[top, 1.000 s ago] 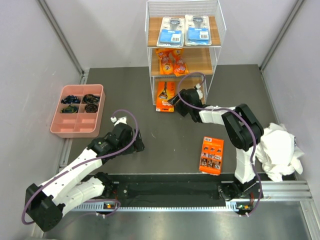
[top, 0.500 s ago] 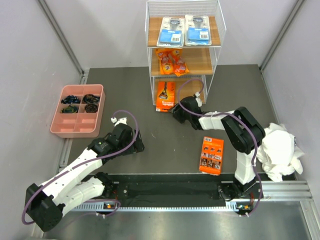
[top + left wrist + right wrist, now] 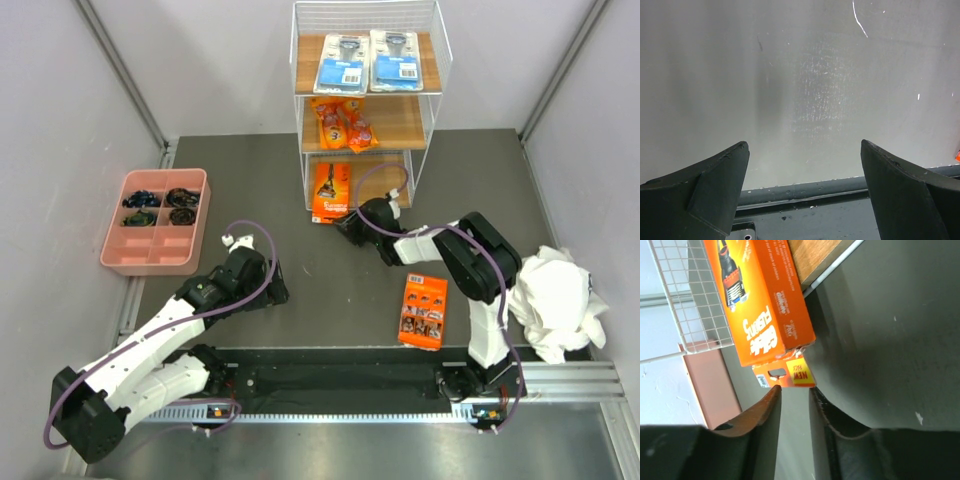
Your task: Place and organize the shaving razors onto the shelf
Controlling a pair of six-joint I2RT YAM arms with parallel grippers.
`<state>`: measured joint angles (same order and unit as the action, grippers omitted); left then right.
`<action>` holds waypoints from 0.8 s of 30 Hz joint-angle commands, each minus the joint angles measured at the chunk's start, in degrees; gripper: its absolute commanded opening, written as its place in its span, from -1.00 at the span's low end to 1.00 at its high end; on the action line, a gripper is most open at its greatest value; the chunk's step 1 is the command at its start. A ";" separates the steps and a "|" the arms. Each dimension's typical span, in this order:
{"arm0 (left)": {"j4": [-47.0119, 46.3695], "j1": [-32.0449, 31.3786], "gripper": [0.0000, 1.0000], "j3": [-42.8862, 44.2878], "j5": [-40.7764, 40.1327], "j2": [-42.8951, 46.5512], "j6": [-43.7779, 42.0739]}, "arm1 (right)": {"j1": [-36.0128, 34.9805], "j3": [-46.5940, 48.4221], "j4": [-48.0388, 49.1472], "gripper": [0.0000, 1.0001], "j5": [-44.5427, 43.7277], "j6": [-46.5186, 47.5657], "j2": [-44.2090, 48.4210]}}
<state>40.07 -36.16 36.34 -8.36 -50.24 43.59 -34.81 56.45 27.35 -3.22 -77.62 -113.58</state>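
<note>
The shelf [image 3: 436,60] stands at the table's far side. Two clear-and-blue blister cards [image 3: 343,62] [image 3: 396,58] lie on its top board. Two orange pouches [image 3: 331,122] [image 3: 358,125] lie on the middle board. The long orange-black box [image 3: 330,190] lies on the bottom board, its front end sticking out over the table. My right gripper [image 3: 343,222] is just in front of that end, jaws narrowly apart and empty. In the right wrist view the box's hang tab [image 3: 785,375] is just past the gripper [image 3: 795,389]. The orange card [image 3: 423,310] lies on the table. My left gripper [image 3: 276,290] is open and empty [image 3: 805,150].
A pink compartment tray [image 3: 115,255] with small dark items sits at the left; it also shows in the right wrist view [image 3: 710,385]. A crumpled white cloth [image 3: 555,295] lies at the right edge. The shelf's wire side [image 3: 690,315] is close to the right gripper.
My right gripper has drawn back from the shelf toward me and to the left, leaving the orange-black box on the bottom board. The left arm has not moved.
</note>
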 commanded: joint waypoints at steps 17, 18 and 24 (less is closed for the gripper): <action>-1.93 -0.05 0.94 -0.21 -0.25 0.23 0.44 | 3.34 7.10 0.87 -0.54 -0.20 0.72 -1.82; -1.93 -0.05 0.94 -0.13 -0.25 0.23 0.44 | 3.43 7.27 0.77 -0.54 -0.20 0.63 -1.82; -2.02 -0.05 0.94 -0.21 -0.25 0.40 0.44 | 3.61 7.01 -0.19 -0.39 0.85 0.72 -1.56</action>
<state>40.05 -36.16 36.29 -8.36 -50.24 43.59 -31.73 61.28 26.92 -2.96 -77.71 -115.04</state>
